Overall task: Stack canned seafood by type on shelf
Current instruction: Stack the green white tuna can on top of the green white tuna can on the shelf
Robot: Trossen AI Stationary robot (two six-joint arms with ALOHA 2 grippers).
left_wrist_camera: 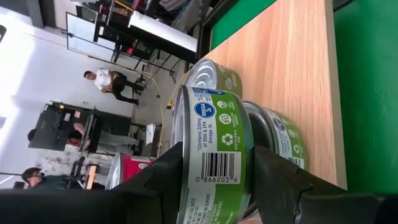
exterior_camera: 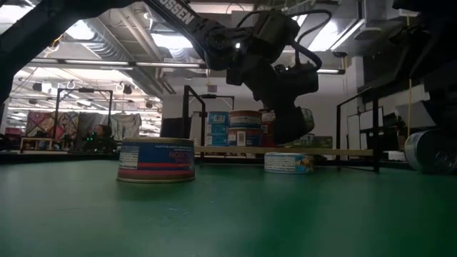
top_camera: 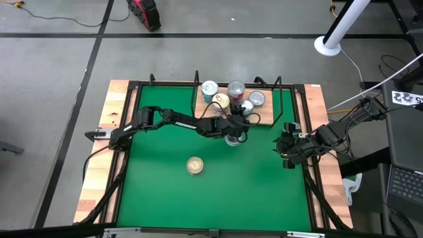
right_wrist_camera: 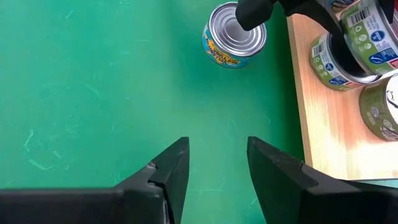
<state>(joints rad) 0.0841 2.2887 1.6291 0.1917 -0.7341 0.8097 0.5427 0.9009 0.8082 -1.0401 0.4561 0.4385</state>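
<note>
Left arm reaching across the green mat (top_camera: 198, 198) to the shelf (top_camera: 268, 118). The left gripper (top_camera: 236, 125) is clamped on a green-labelled tin (left_wrist_camera: 214, 155), one finger on each side of its wall; the tin hangs at the shelf's near edge, just above another green tin (left_wrist_camera: 280, 134) lying on the light-wood board. A third green tin (left_wrist_camera: 214, 74) sits just past the held one. More tins stand stacked farther back on the shelf (exterior_camera: 244, 128). Directly below the left gripper, on the mat, lies a blue-labelled tin (right_wrist_camera: 234, 35). A blue-and-red tin (exterior_camera: 156, 160) rests alone on the mat, well apart from both grippers. The right gripper (right_wrist_camera: 217, 162) hovers over bare mat beside the shelf's right end, fingers parted and holding nothing.
</note>
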